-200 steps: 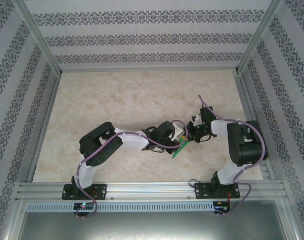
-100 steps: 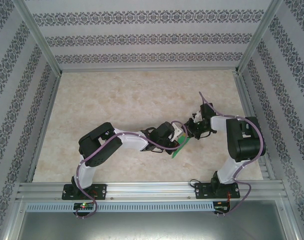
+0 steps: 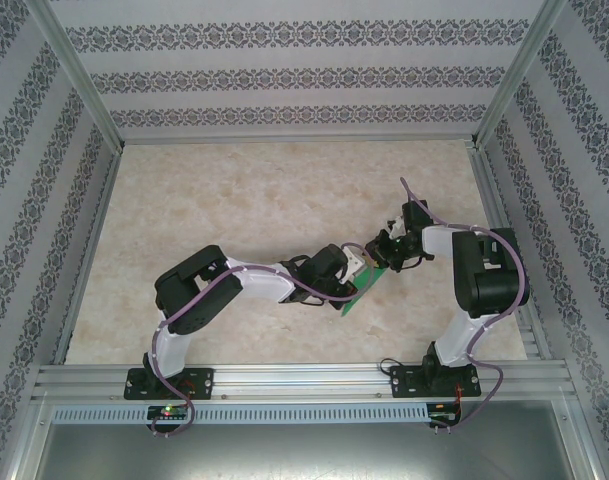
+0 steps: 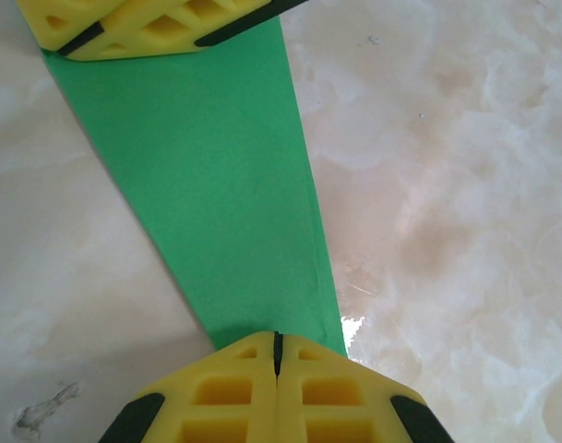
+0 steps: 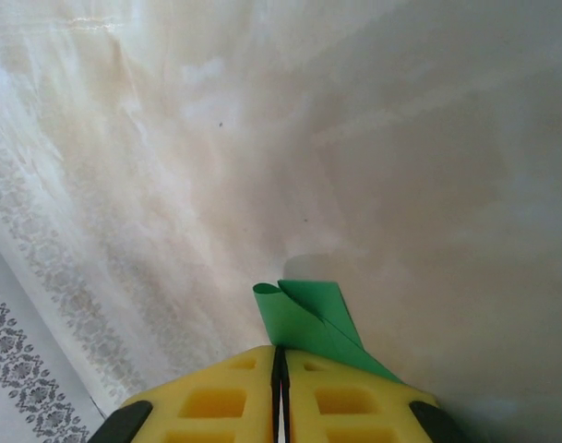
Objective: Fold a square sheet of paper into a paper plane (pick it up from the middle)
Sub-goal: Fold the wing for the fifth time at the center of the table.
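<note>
Paper plane (image 3: 356, 297) | lower centre-right of overhead frame, over worktop (image 3: 234, 200) | long axis spans between my pincers | left pincer (image 4: 277, 343) pinches narrow end; right pincer (image 5: 281, 355) pinches opposite, wider end.

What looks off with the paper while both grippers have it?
The green paper sticking out past the right gripper curls open into a small loop instead of lying flat, so that fold looks loose. Between it and the left gripper the paper is smooth and untorn.
</note>
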You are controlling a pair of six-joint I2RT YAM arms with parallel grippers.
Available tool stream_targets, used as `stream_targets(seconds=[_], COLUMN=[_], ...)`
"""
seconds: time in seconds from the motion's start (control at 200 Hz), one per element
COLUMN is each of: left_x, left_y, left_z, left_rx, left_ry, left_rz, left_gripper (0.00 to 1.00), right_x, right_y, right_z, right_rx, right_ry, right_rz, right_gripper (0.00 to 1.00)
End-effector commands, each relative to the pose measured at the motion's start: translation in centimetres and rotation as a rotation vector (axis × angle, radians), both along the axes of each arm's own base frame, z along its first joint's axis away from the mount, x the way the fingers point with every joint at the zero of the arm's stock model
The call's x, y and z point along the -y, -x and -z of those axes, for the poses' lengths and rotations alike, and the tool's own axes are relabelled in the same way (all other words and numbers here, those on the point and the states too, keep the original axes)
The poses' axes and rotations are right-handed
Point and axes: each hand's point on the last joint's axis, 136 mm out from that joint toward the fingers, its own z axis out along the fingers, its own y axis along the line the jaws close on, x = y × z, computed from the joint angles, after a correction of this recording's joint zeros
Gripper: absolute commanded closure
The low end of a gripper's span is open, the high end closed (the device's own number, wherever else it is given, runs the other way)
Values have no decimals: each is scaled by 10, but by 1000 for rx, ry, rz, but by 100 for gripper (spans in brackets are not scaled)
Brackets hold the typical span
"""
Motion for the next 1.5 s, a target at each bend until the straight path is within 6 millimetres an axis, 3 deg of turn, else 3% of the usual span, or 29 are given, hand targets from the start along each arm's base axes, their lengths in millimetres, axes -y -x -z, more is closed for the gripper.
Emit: stream_targets(seconds=[0.0,0.245,0.445,0.629,0.759,0.934,1.144,1.494], left_x=[-92,-90,-84,-79,-76,-71,-74,-82], left_y=[86,84,81,78,76,75,76,80], left_z=[91,93,92,90,88,84,81,81], left_rx=[-304,-297,-288,-279,-277,-274,-274,-275], left_ry=[-411,-410,-396,-381,-367,-353,-359,-381], left_rz=[63,66,66,67,66,71,69,78], left_gripper=[100,100,100,100,100,100,100,100], right_x=[28,31,39,-10,-32,-41,-25,4], right_y=[-41,-37,-13,21,35,34,15,-14], right_z=[-4,-24,-53,-68,-59,-36,-13,6], right_rx=[134,169,202,181,150,109,98,113], right_ry=[131,117,179,-12,-70,-66,40,132], right_rz=[74,67,50,-38,-59,-75,-65,11], right_gripper=[89,89,89,89,89,89,90,90])
